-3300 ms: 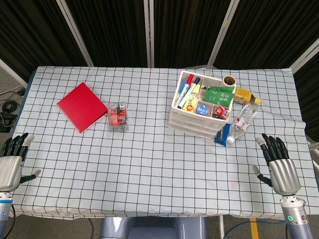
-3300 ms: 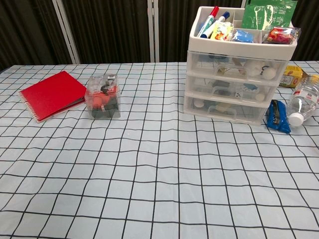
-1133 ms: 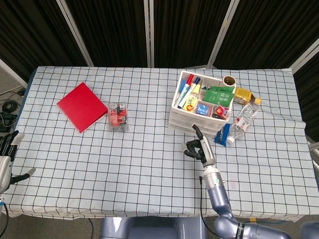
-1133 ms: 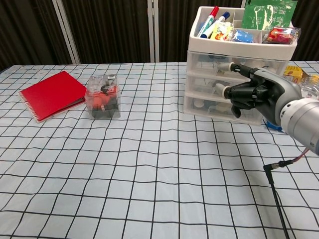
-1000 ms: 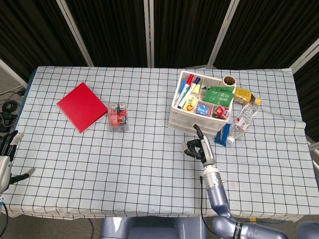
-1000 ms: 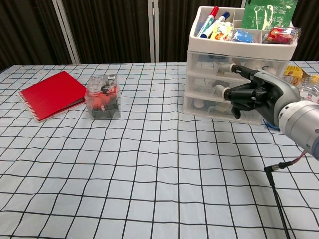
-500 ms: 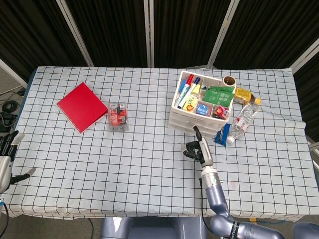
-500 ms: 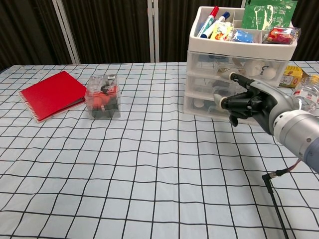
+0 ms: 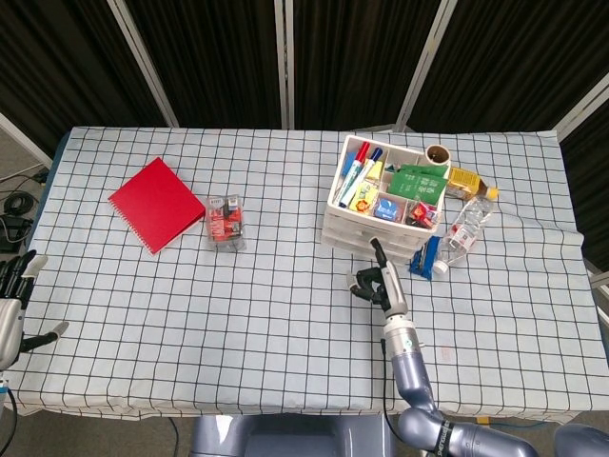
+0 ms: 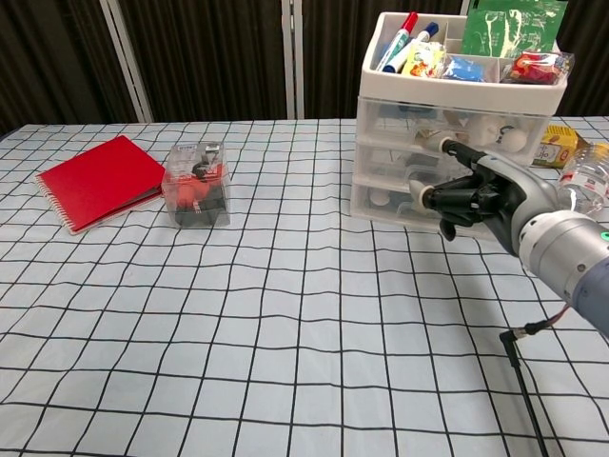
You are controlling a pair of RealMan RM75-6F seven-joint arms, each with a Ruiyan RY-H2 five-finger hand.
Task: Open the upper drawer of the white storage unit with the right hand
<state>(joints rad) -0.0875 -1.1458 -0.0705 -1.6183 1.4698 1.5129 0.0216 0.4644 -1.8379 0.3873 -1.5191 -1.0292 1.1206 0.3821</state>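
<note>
A red notebook (image 9: pixel 156 203) lies beside a clear box (image 9: pixel 225 222) on the checked tablecloth (image 9: pixel 238 314)

The right hand (image 10: pixel 481 195) covers part of the fronts of the white storage unit (image 10: pixel 457 143), so any contact with the upper drawer (image 10: pixel 447 122) cannot be judged. The left hand (image 9: pixel 11 305) is cut by the head view's edge. The water bottle (image 10: pixel 587 186) runs off the chest view.

High overhead view, low frontal view
</note>
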